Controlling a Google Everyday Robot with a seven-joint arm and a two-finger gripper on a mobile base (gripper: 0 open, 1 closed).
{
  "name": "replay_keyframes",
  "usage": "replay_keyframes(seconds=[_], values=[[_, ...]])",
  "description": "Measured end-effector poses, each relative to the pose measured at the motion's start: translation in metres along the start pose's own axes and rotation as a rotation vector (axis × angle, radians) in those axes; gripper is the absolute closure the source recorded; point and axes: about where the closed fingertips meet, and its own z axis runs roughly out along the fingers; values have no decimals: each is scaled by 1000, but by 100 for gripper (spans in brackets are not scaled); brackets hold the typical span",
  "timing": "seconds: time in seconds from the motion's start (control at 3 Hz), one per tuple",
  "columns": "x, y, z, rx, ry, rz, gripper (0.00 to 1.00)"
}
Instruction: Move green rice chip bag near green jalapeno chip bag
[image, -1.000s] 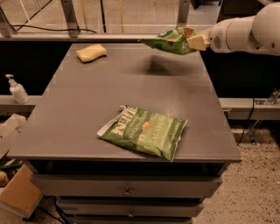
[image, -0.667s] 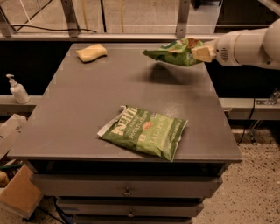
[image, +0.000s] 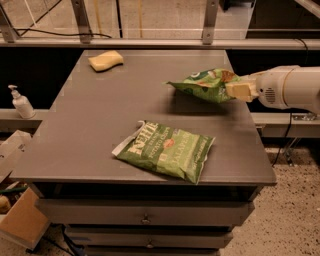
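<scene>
The gripper (image: 236, 90) is over the table's (image: 100, 125) right side, pinching the green rice chip bag (image: 202, 84) by its right end, so the bag sticks out leftward in the air. It's a thin hold on glossy film, so I'd worry it slips out or drops crooked. The bag is puffy and bright green, with chip pictures at the held end. The green jalapeno chip bag (image: 165, 151) lies flat, nearer the front edge.

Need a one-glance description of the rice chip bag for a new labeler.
Start at the grey table; the gripper reaches in over its right side. The green rice chip bag is the small glossy bright-green bag clamped in it, held above the tabletop. The larger green jalapeno chip bag with white Kettle lettering lies flat near the front edge, and the yellow sponge sits at the back.
</scene>
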Motion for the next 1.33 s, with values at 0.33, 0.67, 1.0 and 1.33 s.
replay_keyframes(seconds=[0.33, 0.67, 1.0, 1.33], values=[[21, 10, -14, -29, 6, -13, 100], [34, 23, -31, -59, 14, -22, 100], [45, 39, -44, -108, 17, -39, 100], [56, 50, -50, -150, 25, -52, 85]])
